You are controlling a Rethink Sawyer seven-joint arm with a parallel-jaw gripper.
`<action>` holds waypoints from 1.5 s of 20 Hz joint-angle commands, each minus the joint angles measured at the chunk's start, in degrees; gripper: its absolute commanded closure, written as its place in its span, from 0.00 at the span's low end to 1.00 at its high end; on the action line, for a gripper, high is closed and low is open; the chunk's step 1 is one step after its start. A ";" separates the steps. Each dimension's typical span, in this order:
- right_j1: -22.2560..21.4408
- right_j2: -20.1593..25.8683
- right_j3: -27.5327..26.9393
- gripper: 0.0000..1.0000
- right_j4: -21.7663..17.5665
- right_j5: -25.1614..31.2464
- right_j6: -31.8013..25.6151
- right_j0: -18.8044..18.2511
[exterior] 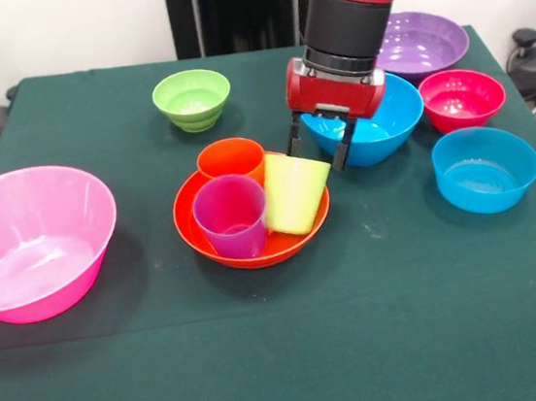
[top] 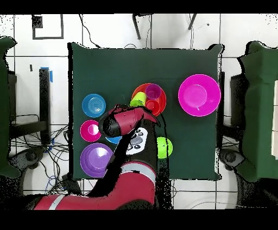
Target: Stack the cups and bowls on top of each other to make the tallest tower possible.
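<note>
Three cups (exterior: 248, 198) crowd the orange bowl (exterior: 255, 251); my pincer (exterior: 320, 151) hangs spread and empty, so next I grip the tilted lime cup (exterior: 294, 192).

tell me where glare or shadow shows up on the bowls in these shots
Front view: a pale glare patch sits inside the pink bowl, which throws a soft shadow on the green cloth at its right; the gripper hangs above the lime cup. Overhead view: the arm hides most of the blue bowl.
</note>
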 commanded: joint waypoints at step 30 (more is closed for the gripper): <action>-1.92 10.82 -2.06 0.00 2.23 1.28 2.60 -4.53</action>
